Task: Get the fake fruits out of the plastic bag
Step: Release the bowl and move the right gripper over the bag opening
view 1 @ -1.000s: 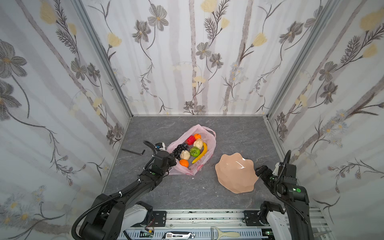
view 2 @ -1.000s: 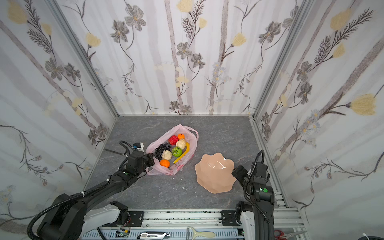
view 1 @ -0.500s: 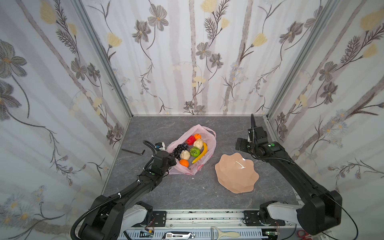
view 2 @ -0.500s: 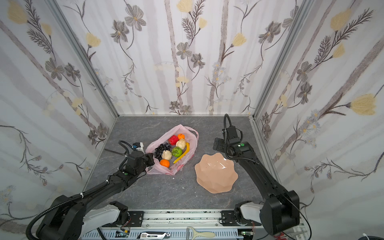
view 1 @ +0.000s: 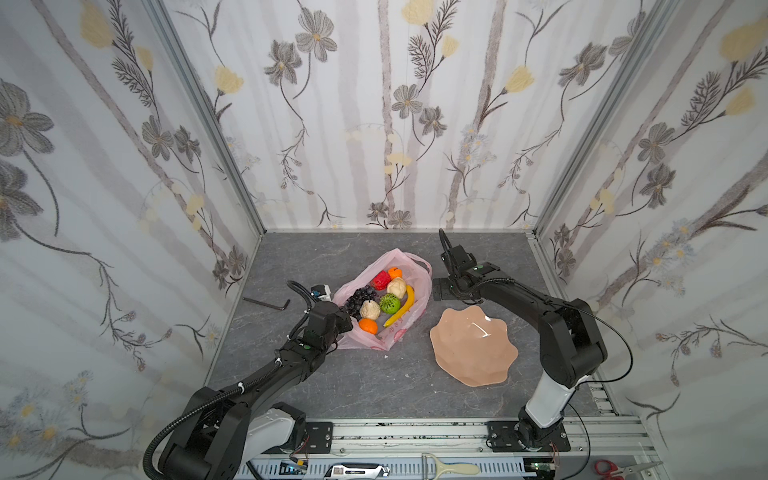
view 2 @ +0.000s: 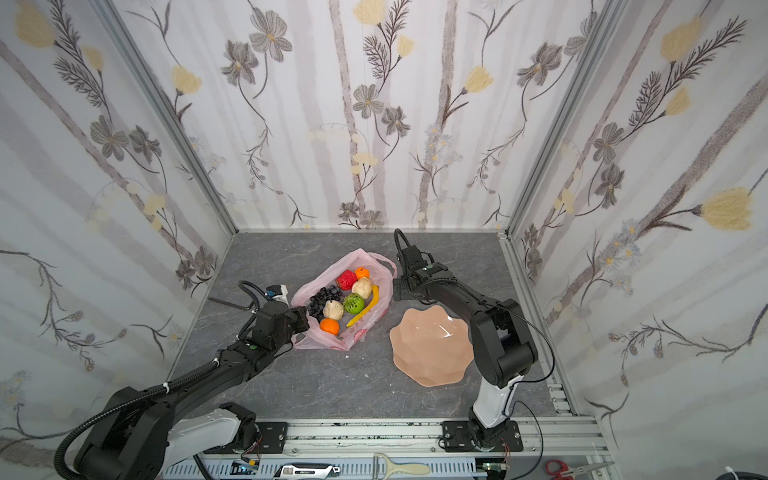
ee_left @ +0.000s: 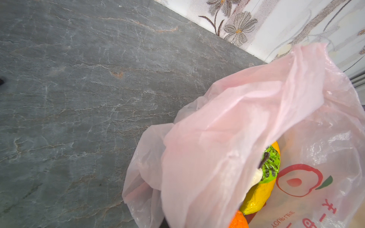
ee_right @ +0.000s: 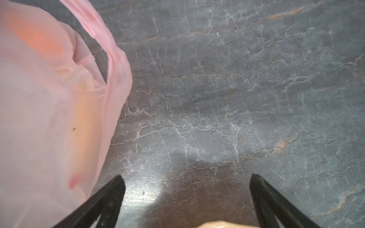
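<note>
Left end effector (view 1: 344, 323) clamped on the plastic bag (view 1: 397, 334) rim — fake fruits (view 1: 390, 302) inside; right end effector (ee_right: 185, 180) spread wide above the table (ee_right: 237, 79).

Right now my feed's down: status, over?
Left claw shut on bag edge. Right claw open, empty, beside bag. Fruits all in bag. Nothing blocking.

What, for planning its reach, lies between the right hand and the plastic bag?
Only bare tabletop separates right hand and plastic bag, per the right wrist view.
</note>
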You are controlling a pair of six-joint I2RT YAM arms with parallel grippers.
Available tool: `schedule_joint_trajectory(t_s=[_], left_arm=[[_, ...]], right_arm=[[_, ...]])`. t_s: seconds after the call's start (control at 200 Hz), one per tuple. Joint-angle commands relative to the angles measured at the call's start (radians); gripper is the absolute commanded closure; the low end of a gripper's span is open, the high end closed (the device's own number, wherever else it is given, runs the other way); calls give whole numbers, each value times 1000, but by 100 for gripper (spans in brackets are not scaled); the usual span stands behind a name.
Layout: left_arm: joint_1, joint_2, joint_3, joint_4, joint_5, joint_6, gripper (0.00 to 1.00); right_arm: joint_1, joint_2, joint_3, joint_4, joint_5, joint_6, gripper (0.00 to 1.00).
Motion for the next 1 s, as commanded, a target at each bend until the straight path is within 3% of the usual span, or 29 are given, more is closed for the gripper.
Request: schedule_joint_trajectory(t_s=[0.0, 0.435, 0.689, 0.814, 0.994], left_arm=[[0, 2, 2, 41, -13, 9, 89], [1, 11, 8, 41, -2, 11, 88], [0, 26, 16, 43, 25, 11, 88], [0, 27, 13, 44, 13, 8, 89], [0, 45, 10, 58, 21, 5, 89]], right_arm=[[1, 42, 14, 23, -7, -18, 1], [4, -11, -118, 26, 49, -8, 1], [8, -114, -170, 22, 21, 13, 1], [34, -215, -163, 39, 63, 57, 3], [68, -267, -126, 154, -74, 107, 5]])
